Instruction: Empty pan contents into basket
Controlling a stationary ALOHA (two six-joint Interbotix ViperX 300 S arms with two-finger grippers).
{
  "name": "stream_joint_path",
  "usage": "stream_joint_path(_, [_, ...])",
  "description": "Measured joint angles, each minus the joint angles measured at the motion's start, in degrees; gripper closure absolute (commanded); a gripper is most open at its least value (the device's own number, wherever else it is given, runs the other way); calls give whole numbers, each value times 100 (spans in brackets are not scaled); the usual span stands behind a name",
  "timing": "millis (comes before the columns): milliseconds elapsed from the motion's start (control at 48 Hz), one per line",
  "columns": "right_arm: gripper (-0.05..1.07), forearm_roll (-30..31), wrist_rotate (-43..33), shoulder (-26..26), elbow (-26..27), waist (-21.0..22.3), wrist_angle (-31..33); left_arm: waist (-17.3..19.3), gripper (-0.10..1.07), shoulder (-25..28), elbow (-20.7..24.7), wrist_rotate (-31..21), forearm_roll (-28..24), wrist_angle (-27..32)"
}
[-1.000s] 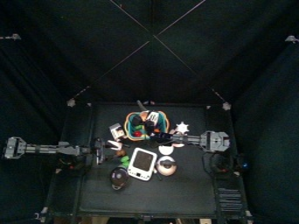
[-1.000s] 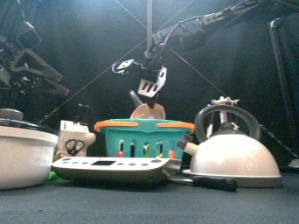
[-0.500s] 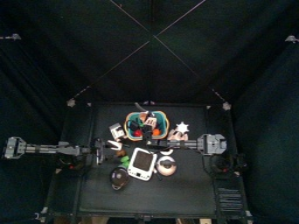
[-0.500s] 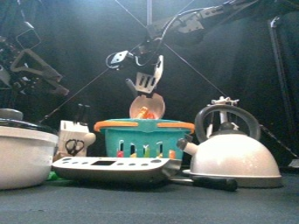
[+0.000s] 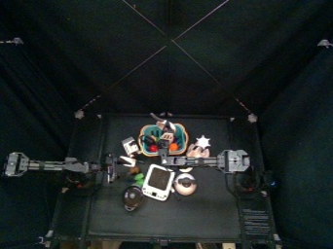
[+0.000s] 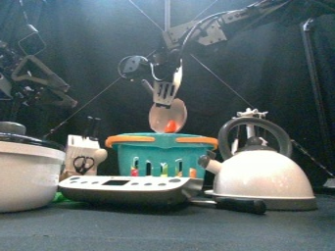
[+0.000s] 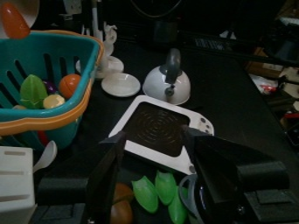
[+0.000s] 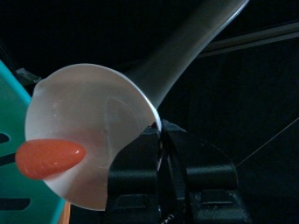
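Right wrist and front views show an orange piece (image 8: 49,156) in the tilted pan (image 8: 100,131), right claw (image 8: 163,171) clamped on it.

Top view: main items on table (image 5: 92,199) small but identifiable. Basket (image 7: 47,83) cut off at 9 o'clock in left wrist view. Right gripper (image 8: 163,188) jaws plainly visible at pan's rim. Left gripper (image 7: 155,188) dark, blurred.
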State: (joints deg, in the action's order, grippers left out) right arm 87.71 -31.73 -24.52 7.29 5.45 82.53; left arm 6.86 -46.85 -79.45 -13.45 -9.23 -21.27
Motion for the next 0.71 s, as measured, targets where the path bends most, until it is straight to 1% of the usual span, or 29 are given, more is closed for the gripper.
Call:
stream_joint_path(208, [75, 62, 0, 0, 0, -18, 26, 0, 8, 9, -9, 0, 0, 0])
stream_joint_path(354, [76, 457, 0, -18, -79, -105, 62, 0, 8, 9, -9, -9, 0, 9])
stream_joint_path(479, [75, 984, 0, -26, -229, -185, 123, 0, 8, 9, -18, -9, 0, 0])
stream_joint_path(562, [76, 1230, 0, -26, -290, -229, 149, 0, 8, 0, -26, 0, 0, 9])
stream_joint_path(667, [75, 1204, 0, -26, -308, -272, 176, 0, 8, 9, -26, -9, 0, 9])
stream_joint_path(708, [76, 1090, 0, -18, -308, -255, 185, 0, 8, 9, -26, 0, 0, 9])
